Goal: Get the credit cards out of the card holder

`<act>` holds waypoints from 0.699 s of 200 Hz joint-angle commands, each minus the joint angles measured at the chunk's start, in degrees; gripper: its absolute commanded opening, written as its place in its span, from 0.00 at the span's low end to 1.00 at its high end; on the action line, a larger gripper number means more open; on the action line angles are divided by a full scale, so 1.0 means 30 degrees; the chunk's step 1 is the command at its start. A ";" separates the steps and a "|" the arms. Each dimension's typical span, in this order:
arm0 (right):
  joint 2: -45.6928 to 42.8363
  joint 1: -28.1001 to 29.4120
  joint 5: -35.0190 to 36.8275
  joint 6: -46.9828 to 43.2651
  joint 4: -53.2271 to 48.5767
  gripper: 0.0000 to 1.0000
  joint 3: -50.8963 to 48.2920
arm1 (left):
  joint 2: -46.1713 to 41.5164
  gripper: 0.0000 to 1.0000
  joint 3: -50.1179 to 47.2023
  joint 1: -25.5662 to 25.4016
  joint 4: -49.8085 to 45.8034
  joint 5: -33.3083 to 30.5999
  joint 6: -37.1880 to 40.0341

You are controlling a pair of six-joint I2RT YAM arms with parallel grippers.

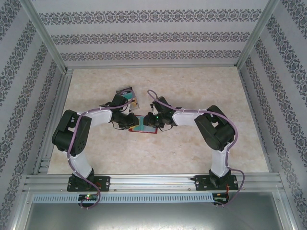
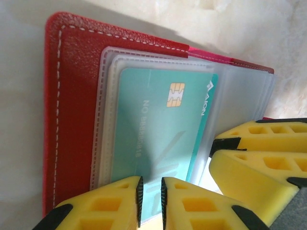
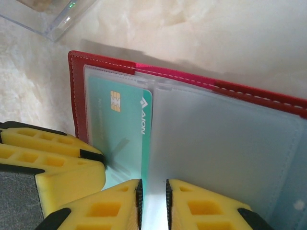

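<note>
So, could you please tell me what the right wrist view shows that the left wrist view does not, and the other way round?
Only the right wrist view shows a clear plastic box at its top-left corner. Only the left wrist view shows the layered edges of several clear sleeves stacked beside the teal chip card. Both show the open red card holder, that card in its sleeve, and the yellow fingers of the left gripper and the right gripper, each with jaws nearly closed at the sleeves.

Beneath the left pincer (image 2: pixel 151 203) lies a pale marbled tabletop (image 1: pixel 192 91), and beyond it and to both sides stand walls (image 1: pixel 153 33) papered in grey patterned stripes.
</note>
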 commanded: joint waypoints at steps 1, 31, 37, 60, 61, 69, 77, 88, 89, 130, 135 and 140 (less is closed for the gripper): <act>0.0539 -0.0250 -0.0710 0.0458 0.0676 0.24 0.0605 | 0.0421 0.21 -0.0170 0.0176 -0.0681 -0.0299 0.0349; 0.0366 -0.0154 -0.0420 0.0355 0.0400 0.24 0.0625 | 0.0332 0.21 -0.0155 0.0166 -0.0776 -0.0358 0.0331; 0.0211 -0.0106 -0.0212 0.0185 0.0149 0.24 0.0698 | 0.0276 0.21 -0.0152 0.0197 -0.0805 -0.0374 0.0331; -0.0509 -0.0051 0.0571 -0.0144 -0.0292 0.25 0.0508 | -0.0322 0.21 0.0001 0.0390 -0.0894 -0.0265 0.0247; -0.0546 -0.0064 0.0603 -0.0157 -0.0297 0.25 0.0487 | -0.0362 0.21 0.0003 0.0404 -0.0908 -0.0262 0.0230; -0.0775 -0.0040 0.0828 -0.0270 -0.0469 0.25 0.0426 | -0.0730 0.21 0.0106 0.0558 -0.0945 -0.0251 0.0185; -0.0943 -0.0047 0.0973 -0.0396 -0.0598 0.25 0.0409 | -0.1095 0.22 0.0167 0.0731 -0.1018 -0.0271 0.0185; -0.1092 0.0017 0.1026 -0.0511 -0.0652 0.26 0.0432 | -0.1486 0.23 0.0283 0.0984 -0.1181 -0.0396 0.0270; -0.1087 0.0014 0.1035 -0.0517 -0.0668 0.26 0.0449 | -0.1516 0.24 0.0276 0.1008 -0.1199 -0.0400 0.0271; -0.0733 0.0397 0.0902 -0.0863 -0.1136 0.26 0.1353 | -0.1174 0.24 0.0089 0.1473 -0.1336 -0.0238 0.0683; -0.0612 0.0412 0.0820 -0.0840 -0.1134 0.26 0.1450 | -0.1068 0.24 0.0011 0.1483 -0.1241 -0.0166 0.0661; -0.0466 0.0397 0.0691 -0.0772 -0.1127 0.26 0.1535 | -0.0955 0.24 -0.0064 0.1478 -0.1149 -0.0035 0.0653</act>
